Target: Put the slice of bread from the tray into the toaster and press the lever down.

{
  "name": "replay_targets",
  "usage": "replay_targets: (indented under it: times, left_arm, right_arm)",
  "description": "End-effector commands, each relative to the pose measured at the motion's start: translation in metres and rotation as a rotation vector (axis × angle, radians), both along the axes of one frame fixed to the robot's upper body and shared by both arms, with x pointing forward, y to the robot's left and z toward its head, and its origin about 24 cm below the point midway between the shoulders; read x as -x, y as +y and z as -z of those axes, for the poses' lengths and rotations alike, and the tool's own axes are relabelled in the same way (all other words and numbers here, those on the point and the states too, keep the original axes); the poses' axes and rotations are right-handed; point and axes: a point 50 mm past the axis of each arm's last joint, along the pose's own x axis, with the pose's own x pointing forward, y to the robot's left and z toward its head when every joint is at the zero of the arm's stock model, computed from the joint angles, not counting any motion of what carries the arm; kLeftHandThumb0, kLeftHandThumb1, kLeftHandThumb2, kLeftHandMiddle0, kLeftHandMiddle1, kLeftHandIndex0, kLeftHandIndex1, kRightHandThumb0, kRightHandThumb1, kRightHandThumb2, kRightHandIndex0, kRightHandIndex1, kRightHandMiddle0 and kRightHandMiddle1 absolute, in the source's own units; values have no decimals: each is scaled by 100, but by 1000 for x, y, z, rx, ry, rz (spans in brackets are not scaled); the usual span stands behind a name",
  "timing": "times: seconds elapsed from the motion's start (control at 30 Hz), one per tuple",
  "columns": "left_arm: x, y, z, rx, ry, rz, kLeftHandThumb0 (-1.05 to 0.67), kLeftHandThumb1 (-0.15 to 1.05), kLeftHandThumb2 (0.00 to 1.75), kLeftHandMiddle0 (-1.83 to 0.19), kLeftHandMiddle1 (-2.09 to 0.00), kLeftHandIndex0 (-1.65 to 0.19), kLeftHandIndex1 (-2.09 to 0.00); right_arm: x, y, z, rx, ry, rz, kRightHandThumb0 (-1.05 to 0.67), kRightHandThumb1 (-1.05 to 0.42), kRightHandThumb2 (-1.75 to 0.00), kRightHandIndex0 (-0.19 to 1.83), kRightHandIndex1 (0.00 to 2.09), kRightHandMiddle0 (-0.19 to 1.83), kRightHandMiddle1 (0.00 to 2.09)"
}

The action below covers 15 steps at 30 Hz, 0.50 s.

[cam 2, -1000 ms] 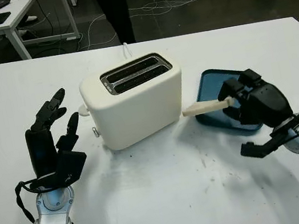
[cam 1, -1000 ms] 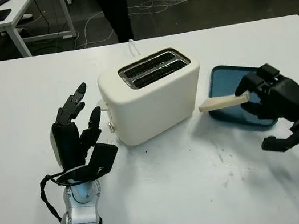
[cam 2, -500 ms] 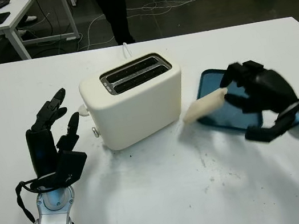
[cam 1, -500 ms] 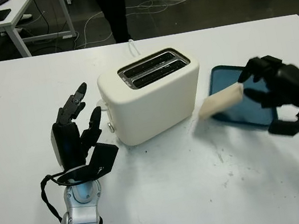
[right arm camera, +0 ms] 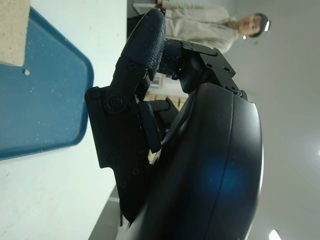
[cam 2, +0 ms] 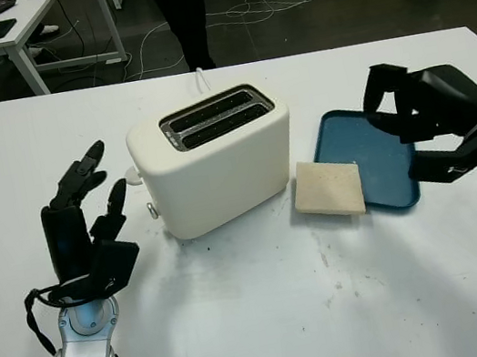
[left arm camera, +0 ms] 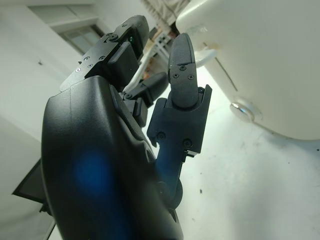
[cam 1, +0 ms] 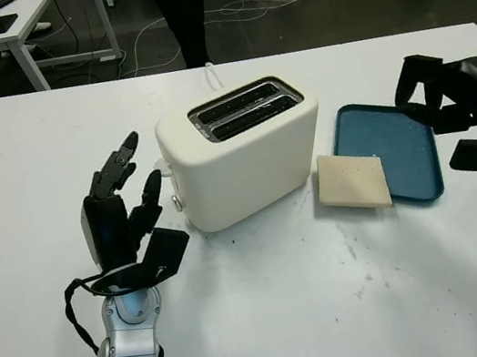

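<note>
While the pale square bread slice point(cam 1: 353, 180) lies half off the blue rectangular tray's point(cam 1: 399, 143) left edge beside the cream two-slot toaster point(cam 1: 243, 150), right hand point(cam 1: 458, 103) hovers empty over the tray's right edge; left hand point(cam 1: 124, 219) open beside the toaster's silver knob point(left arm camera: 242, 109).

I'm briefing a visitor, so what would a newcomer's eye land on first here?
Probably the cream toaster mid-table, both slots empty. Next, the bread slice lying half on the blue tray's edge, half on the table. The right robot hand hovers nearly closed beyond the tray; the left robot hand stands open beside the toaster.
</note>
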Motion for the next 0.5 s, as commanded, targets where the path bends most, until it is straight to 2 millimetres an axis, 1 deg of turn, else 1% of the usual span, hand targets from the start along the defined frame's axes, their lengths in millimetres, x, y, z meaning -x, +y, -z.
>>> replay_targets:
  times: [0.0,0.1,0.2,0.27,0.33,0.37,0.43,0.47]
  left_arm:
    - [0,0,-2,2,-5,6,-37,92,37,-31,-94,-63,0]
    - [0,0,-2,2,-1,2,-37,92,36,-31,-94,-62,0]
    - [0,1,-2,-17,-2,-6,-38,92,36,-32,-94,-63,-1]
    - [0,1,-2,-20,-5,-7,-38,92,36,-33,-93,-64,-1]
    - [0,0,-2,-17,-4,-5,-37,92,35,-33,-93,-64,-1]
    - [0,0,-1,-18,-4,-4,-38,92,36,-33,-93,-63,-1]
    - [0,0,-1,-13,-6,0,-37,92,36,-33,-93,-63,-1]
    - [0,0,-1,-14,-8,-2,-37,92,36,-33,-93,-63,-1]
  right_arm:
    - [1,3,7,6,11,-12,-75,-92,-76,65,175,27,175]
    - [4,4,12,15,32,-25,-77,-92,-78,65,175,26,175]
    - [8,6,16,69,30,-49,-79,-92,-84,64,175,22,175]
    - [10,8,19,80,30,-69,-79,-92,-85,47,175,14,175]
    - [13,10,20,74,15,-92,-78,-92,-82,25,175,6,172]
    - [14,11,20,60,2,-105,-77,-92,-77,18,175,7,160]
    - [16,14,20,52,-43,-125,-74,-92,-66,8,175,18,128]
    - [17,15,21,68,-62,-129,-73,-92,-65,5,174,19,122]
